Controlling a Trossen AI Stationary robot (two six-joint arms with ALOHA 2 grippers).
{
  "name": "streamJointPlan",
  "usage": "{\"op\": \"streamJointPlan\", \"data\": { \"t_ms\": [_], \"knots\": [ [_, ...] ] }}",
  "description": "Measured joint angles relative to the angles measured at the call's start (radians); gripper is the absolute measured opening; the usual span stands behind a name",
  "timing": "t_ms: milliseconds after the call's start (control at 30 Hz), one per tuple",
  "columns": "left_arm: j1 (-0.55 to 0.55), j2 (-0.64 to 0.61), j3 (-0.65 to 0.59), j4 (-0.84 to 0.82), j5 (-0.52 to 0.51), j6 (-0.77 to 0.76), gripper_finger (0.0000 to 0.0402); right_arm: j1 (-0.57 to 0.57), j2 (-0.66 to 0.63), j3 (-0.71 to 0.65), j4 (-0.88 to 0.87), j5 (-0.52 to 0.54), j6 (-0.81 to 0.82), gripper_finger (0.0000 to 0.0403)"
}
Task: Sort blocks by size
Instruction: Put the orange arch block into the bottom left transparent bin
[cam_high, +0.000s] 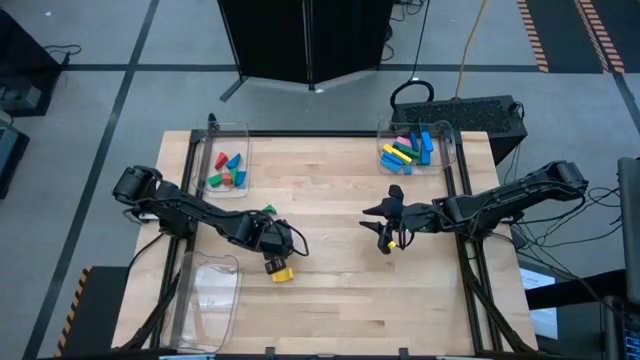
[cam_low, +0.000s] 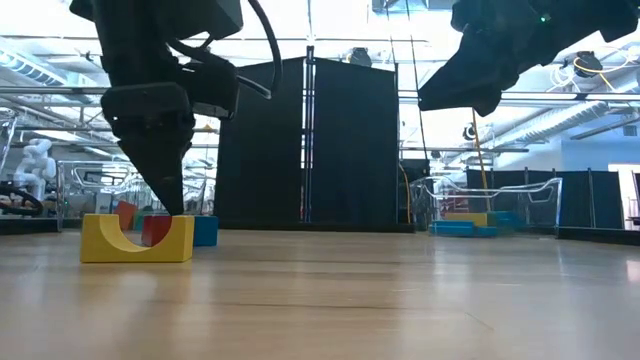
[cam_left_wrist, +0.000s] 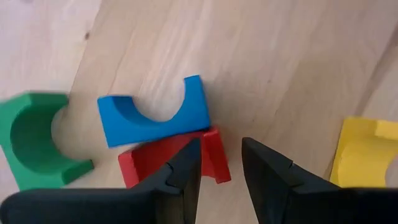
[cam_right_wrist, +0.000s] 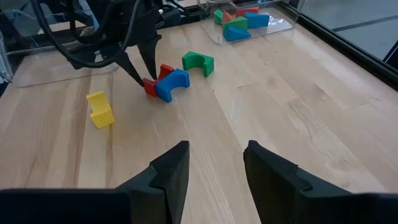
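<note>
The left gripper is found low over the middle-left of the table, its fingers slightly parted and set astride one corner of the red block; whether the block is actually pinched cannot be told, since bare wood shows in the gap between the fingertips. The red block lies flat on the wood, touching the blue arch block beside it, with the green arch block near on one side and the yellow arch block apart on the other. This cluster is judged to be unsorted stock, and the red block to be the piece now being addressed. The right gripper is held above the table, well apart from the cluster and facing it, fingers spread and holding nothing; it is judged to be waiting so as to leave room for the left arm. One clear bin at the far left holds several stubby blocks, and another clear bin at the far right holds longer bars, which suggests the sizes are kept apart there. A third bin at the near left is seen without contents. The task is judged partly done.
</note>
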Motion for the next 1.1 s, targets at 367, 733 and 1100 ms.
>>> {"op": "streamJointPlan", "data": {
  "t_ms": [367, 733, 1100],
  "knots": [
    [0.001, 0.003, -0.015, -0.037, -0.031, -0.146, 0.0118, 0.0, 0.0, 0.0, 0.0, 0.0, 0.0, 0.0148],
    [0.016, 0.097, -0.01, -0.016, -0.029, -0.136, 0.0117, 0.0, 0.0, 0.0, -0.001, 0.0, 0.002, 0.0148],
    [0.018, 0.063, -0.011, -0.035, -0.016, -0.108, 0.0037, 0.013, 0.0, 0.0, -0.001, 0.0, 0.004, 0.0148]
  ]
}}
